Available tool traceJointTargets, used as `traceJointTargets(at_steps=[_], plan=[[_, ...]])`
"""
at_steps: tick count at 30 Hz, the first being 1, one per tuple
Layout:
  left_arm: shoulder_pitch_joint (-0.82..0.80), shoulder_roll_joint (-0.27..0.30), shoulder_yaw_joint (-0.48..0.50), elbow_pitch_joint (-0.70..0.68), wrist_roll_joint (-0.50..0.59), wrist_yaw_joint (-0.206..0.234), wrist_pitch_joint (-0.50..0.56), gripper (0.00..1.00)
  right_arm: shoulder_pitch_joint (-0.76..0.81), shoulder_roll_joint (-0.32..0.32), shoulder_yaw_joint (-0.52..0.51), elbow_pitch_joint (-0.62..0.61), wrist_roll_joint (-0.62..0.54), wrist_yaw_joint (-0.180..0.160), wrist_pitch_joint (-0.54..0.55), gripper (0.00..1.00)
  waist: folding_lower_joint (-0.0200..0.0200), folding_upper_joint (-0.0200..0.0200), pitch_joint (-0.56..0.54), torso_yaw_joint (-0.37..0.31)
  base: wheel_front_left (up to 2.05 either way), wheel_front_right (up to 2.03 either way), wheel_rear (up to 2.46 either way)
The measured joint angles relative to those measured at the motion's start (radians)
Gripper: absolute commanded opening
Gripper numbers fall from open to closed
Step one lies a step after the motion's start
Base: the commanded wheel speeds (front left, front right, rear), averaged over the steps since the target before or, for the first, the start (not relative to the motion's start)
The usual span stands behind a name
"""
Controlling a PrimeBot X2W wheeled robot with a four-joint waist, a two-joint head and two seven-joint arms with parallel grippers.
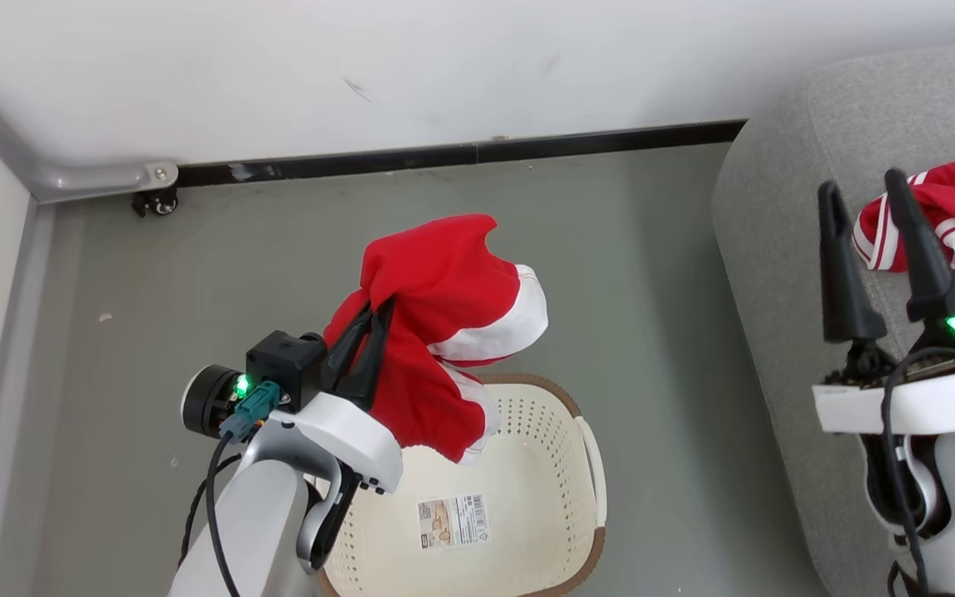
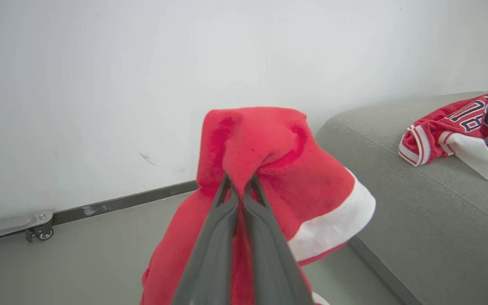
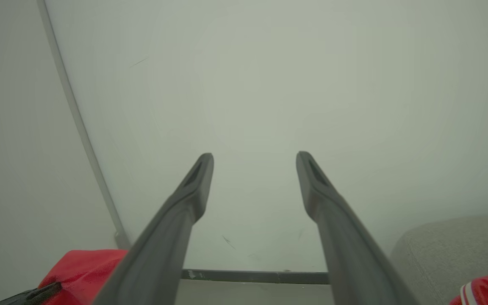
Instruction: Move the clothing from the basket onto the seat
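My left gripper (image 1: 378,311) (image 2: 239,184) is shut on the red shorts (image 1: 444,332) (image 2: 278,182) with white trim, which hang in the air above the far end of the cream basket (image 1: 585,448). The basket's inside shows a barcode sticker (image 1: 453,521) on its bare bottom. A red jersey (image 1: 954,203) (image 2: 460,127) with striped trim and black-white lettering lies on the grey seat (image 1: 784,249) (image 2: 396,186) at the right. Over the seat's edge, my right gripper (image 1: 863,186) (image 3: 254,159) stands open with nothing between its fingers.
A white wall with a black baseboard (image 1: 461,153) runs along the back. At the left corner sits a grey metal rail (image 1: 71,176) with a small caster (image 1: 164,201). Grey floor (image 1: 237,274) lies between the basket, wall and seat.
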Motion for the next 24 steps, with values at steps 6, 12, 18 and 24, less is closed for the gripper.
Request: traceJointTargets(at_steps=[6,12,18,24], plan=[[0.011,0.000,0.007,-0.037,-0.007,0.000,0.000,0.00,0.034,-0.002,0.025,0.013,0.003,0.000,0.000,1.00,0.0000,0.0000,-0.027,0.000,0.00,0.00,0.00],[0.011,0.000,0.011,-0.073,-0.007,0.000,0.000,0.00,0.060,-0.006,0.041,0.036,0.009,0.000,0.000,1.00,0.0000,0.0000,-0.050,0.003,0.00,0.00,0.00],[0.024,0.000,0.011,-0.087,-0.007,-0.009,0.000,0.00,0.102,-0.023,0.103,0.115,0.028,0.000,0.000,1.00,0.0000,0.0000,-0.070,0.009,0.00,0.00,0.00],[0.029,0.000,0.003,-0.095,-0.007,-0.009,0.000,0.00,0.129,-0.028,0.142,0.156,0.028,0.000,0.000,1.00,0.0000,0.0000,-0.083,0.015,0.00,0.00,0.00]])
